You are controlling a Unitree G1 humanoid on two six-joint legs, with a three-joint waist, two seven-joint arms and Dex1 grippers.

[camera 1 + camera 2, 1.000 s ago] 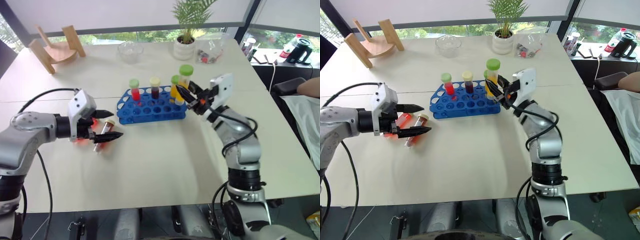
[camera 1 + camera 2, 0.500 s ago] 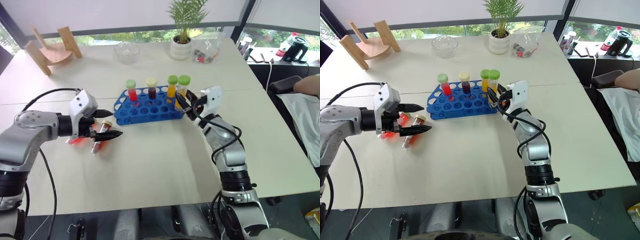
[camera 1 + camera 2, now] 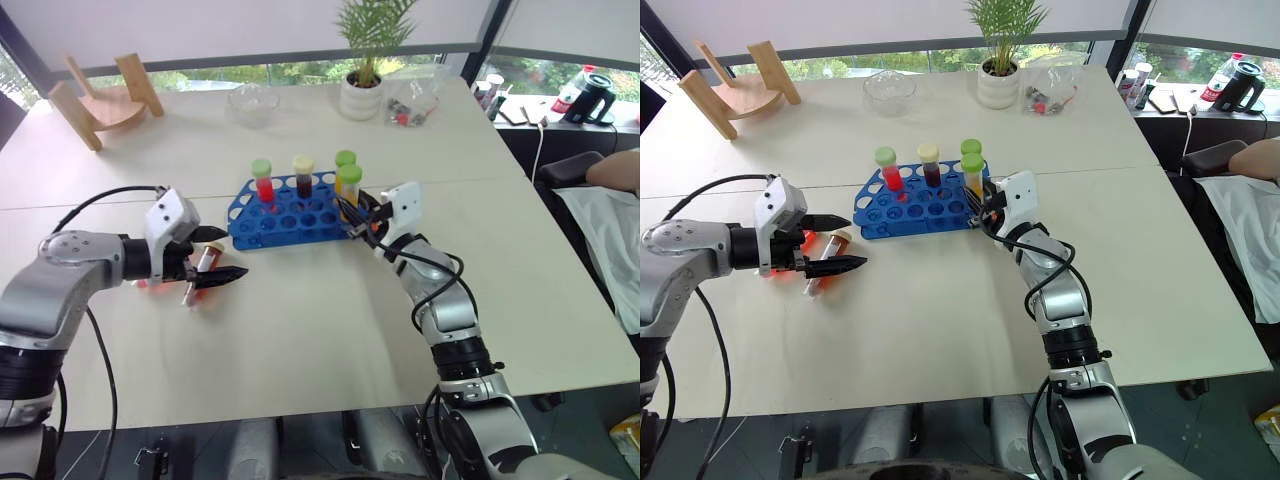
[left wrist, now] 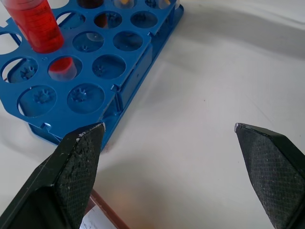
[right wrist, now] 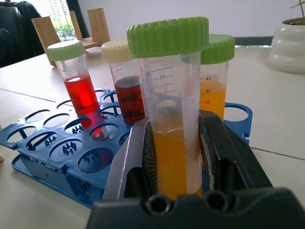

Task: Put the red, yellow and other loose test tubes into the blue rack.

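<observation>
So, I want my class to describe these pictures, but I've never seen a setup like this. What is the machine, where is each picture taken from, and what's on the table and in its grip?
It is a humanoid robot with two arms, each ending in two black fingers. Two pictures come from cameras in its head, looking down over a pale table. The other two come from a camera on each wrist, looking along that arm's fingers.

On the table stands a blue rack holding capped tubes: one red, one dark, one orange. Behind it are a potted plant, a glass bowl and a wooden stand.

The right gripper has its fingers around a green-capped tube of yellow liquid, upright at the rack's near corner. The left gripper is open, hovering over loose tubes lying on the table.
</observation>
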